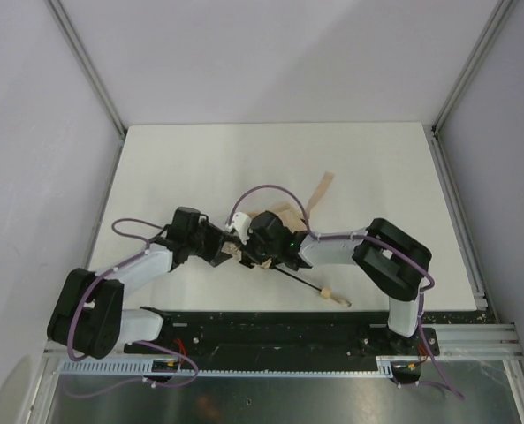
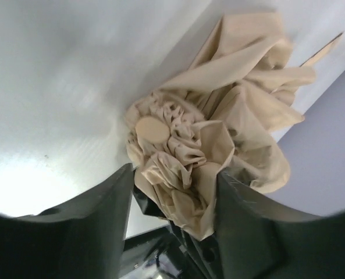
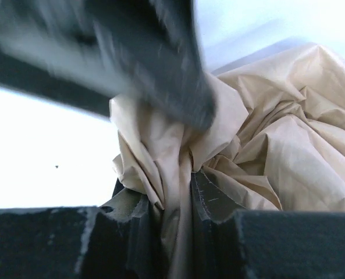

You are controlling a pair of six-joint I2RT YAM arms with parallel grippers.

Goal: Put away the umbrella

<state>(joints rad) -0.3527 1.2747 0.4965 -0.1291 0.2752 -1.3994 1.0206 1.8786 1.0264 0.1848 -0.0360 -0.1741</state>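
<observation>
The umbrella (image 1: pixel 286 215) lies near the table's front middle as a crumpled beige canopy. Its thin black shaft (image 1: pixel 297 279) runs to a pale wooden handle (image 1: pixel 327 292), and its tan strap (image 1: pixel 322 187) trails toward the back. Both grippers meet at the canopy. My left gripper (image 2: pixel 175 173) stands open around the umbrella (image 2: pixel 230 116) just below its round top cap (image 2: pixel 152 129). The fabric fills the gap and reaches both fingers. My right gripper (image 3: pixel 166 186) is shut on a fold of the umbrella (image 3: pixel 288 128). A blurred dark finger (image 3: pixel 160 64) of the left gripper crosses above it.
The white table (image 1: pixel 200 168) is boxed in by grey walls with metal corner posts (image 1: pixel 85 62). A black base rail (image 1: pixel 279 322) runs along the near edge under both arms. Purple cables (image 1: pixel 270 190) loop over the grippers.
</observation>
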